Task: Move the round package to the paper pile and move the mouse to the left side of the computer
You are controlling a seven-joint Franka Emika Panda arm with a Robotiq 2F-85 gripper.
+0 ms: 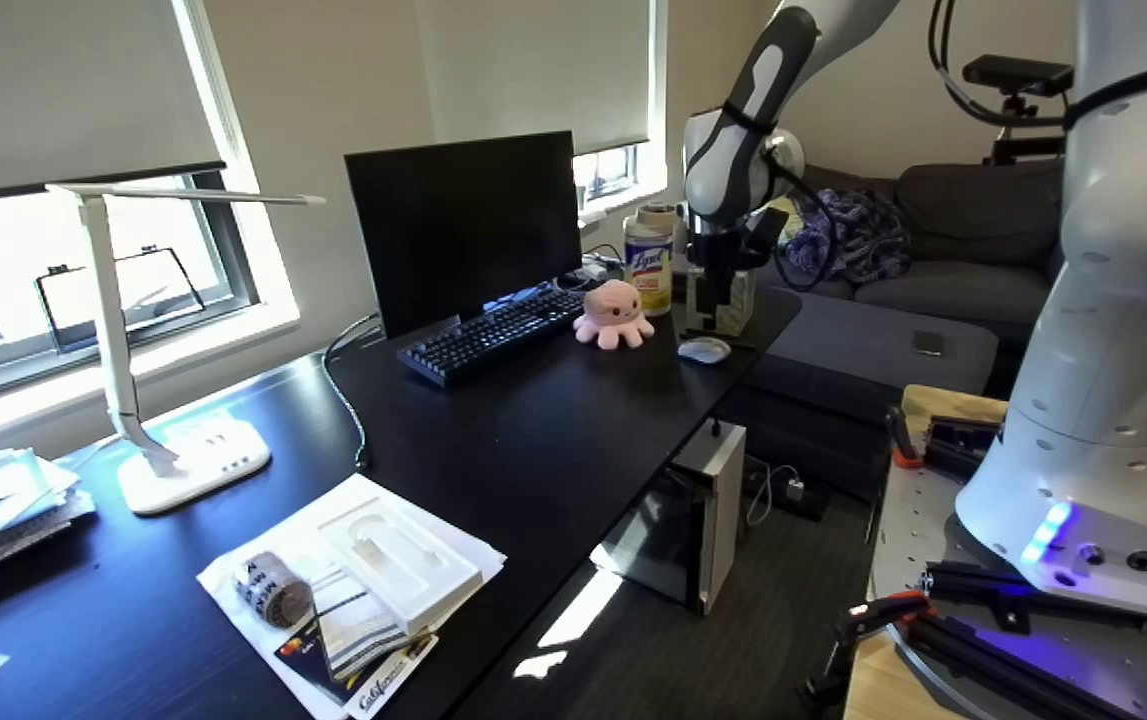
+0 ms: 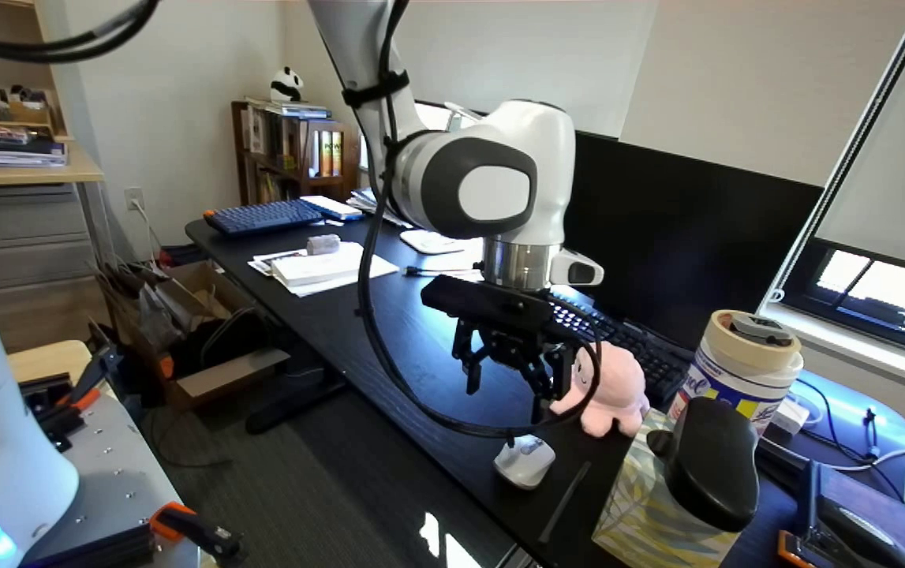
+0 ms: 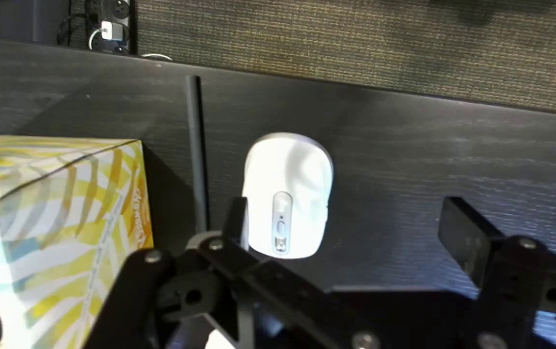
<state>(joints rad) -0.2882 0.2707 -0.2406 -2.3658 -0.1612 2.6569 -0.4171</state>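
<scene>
The white mouse (image 1: 704,350) lies near the desk's front edge, and it also shows in an exterior view (image 2: 525,463) and the wrist view (image 3: 290,194). My gripper (image 2: 510,386) is open and empty above the desk near the mouse. In the wrist view my fingers (image 3: 349,218) stand wide apart, with the mouse close to the left finger. The round package (image 1: 273,588), a whitish roll with dark lettering, rests on the paper pile (image 1: 298,540); both the package (image 2: 323,244) and the pile (image 2: 377,267) show in an exterior view too. The computer (image 1: 463,230) has a dark screen and a black keyboard (image 1: 498,335).
A patterned tissue box (image 3: 74,232) stands beside the mouse, with a thin dark stick (image 3: 197,155) between them. A pink plush toy (image 1: 615,315) and a wipes canister (image 1: 649,268) stand nearby. A white lamp base (image 1: 198,465) stands behind the pile.
</scene>
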